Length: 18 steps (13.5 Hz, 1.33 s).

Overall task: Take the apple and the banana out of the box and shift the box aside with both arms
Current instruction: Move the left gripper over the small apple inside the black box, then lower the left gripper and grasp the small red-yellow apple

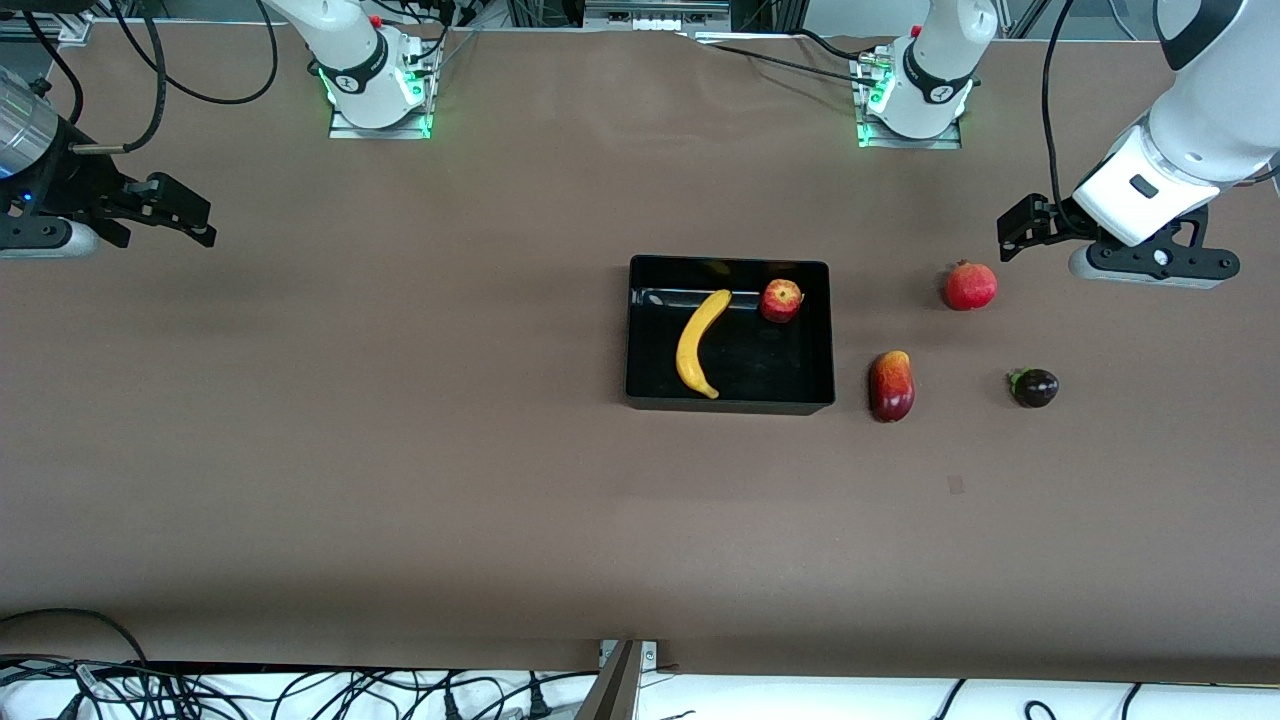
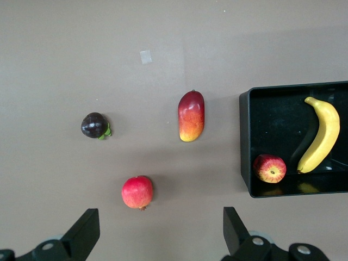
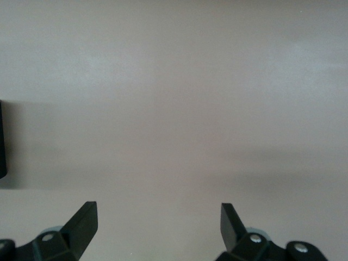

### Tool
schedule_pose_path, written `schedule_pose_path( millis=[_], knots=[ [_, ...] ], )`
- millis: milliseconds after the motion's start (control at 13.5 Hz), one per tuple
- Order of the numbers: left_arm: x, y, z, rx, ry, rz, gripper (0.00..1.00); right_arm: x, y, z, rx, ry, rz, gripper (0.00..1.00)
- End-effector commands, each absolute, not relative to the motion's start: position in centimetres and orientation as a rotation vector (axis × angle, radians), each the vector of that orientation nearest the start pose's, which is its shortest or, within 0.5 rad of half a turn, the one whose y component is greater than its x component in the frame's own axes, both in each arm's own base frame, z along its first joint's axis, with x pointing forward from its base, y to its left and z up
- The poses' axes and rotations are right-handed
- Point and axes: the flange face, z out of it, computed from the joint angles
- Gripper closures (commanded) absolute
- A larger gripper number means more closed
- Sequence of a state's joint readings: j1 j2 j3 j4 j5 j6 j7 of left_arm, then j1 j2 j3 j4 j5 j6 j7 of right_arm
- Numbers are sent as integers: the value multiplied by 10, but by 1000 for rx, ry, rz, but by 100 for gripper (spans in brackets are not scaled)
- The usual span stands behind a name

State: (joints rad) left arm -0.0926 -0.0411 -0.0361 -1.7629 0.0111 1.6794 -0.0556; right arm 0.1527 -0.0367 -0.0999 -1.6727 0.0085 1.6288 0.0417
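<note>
The black box [image 1: 730, 403] stands mid-table. In it lie the yellow banana [image 1: 699, 343] and, toward the left arm's end, the small red apple [image 1: 781, 300]. The left wrist view shows the box wall [image 2: 244, 141], the banana [image 2: 321, 136] and the apple [image 2: 269, 168]. My left gripper [image 1: 1015, 230] is open and empty, up over the table near the pomegranate; its own view shows it [image 2: 161, 231] wide open. My right gripper [image 1: 195, 215] is open and empty over bare table at the right arm's end, and also shows in its own view [image 3: 159, 225].
Toward the left arm's end lie a red pomegranate [image 1: 970, 286] [image 2: 137, 192], a red-orange mango [image 1: 892, 385] [image 2: 191, 116] beside the box, and a dark purple mangosteen [image 1: 1034, 387] [image 2: 95, 125]. A small tape patch [image 1: 956, 485] lies nearer the front camera.
</note>
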Motion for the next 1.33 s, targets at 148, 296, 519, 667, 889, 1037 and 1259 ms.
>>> schedule_pose_path(
  millis=[148,296,519,667,889,1037,1259],
  knots=[
    [541,-76,571,-3132,134,117,0,548,30,607,-3131,-19,3,0],
    [547,-80,560,-3125,148,245,0,548,30,607,-3131,-19,1,0],
    [535,-101,527,-3060,210,547,0,548,30,607,-3131,-19,1,0],
    [535,-126,500,-3017,270,658,0,548,31,607,-3131,-21,1,0],
    [546,-205,452,-3012,319,555,0,548,32,607,-3131,-23,1,0],
    [549,-255,415,-3008,103,469,0,548,32,607,-3131,-23,1,0],
    [534,-311,365,-2955,-148,440,0,548,33,607,-3131,-26,1,0]
  ],
)
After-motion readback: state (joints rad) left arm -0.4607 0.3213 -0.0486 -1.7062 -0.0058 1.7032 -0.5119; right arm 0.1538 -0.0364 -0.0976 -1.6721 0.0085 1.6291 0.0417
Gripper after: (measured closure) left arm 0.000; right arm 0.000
